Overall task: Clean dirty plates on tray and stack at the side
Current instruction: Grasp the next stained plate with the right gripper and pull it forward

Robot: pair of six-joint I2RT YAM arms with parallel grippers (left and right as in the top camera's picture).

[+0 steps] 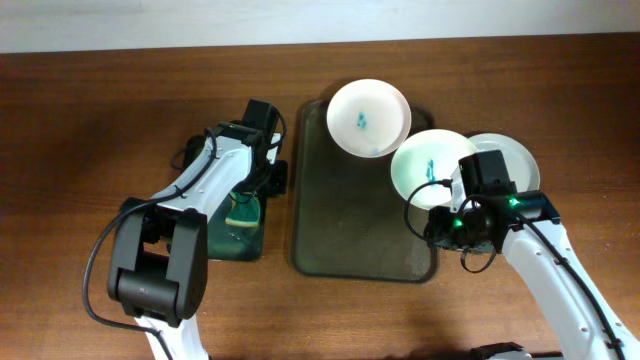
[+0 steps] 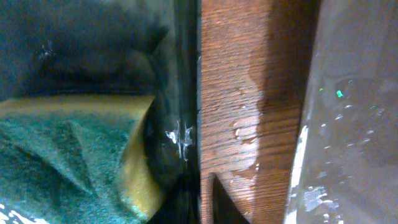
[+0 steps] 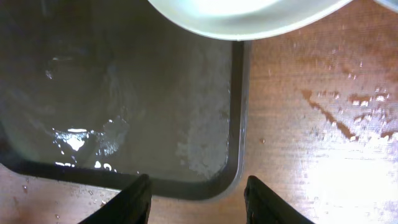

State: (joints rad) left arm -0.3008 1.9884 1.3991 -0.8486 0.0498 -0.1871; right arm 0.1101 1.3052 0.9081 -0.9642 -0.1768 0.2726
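Two white plates with teal smears sit on the large olive-brown tray. One is at its far edge. The other is at its right edge, and its rim shows in the right wrist view. A third plate, with no smear showing, lies on the bare wood to the right, partly hidden by my right arm. My right gripper is open and empty above the tray's near right corner. My left gripper looks nearly shut and empty at the small tray's rim.
A smaller dark-green tray left of the large tray holds a green-and-yellow sponge. Water drops lie on the wood between the trays and on the wood right of the large tray. The large tray's floor is wet.
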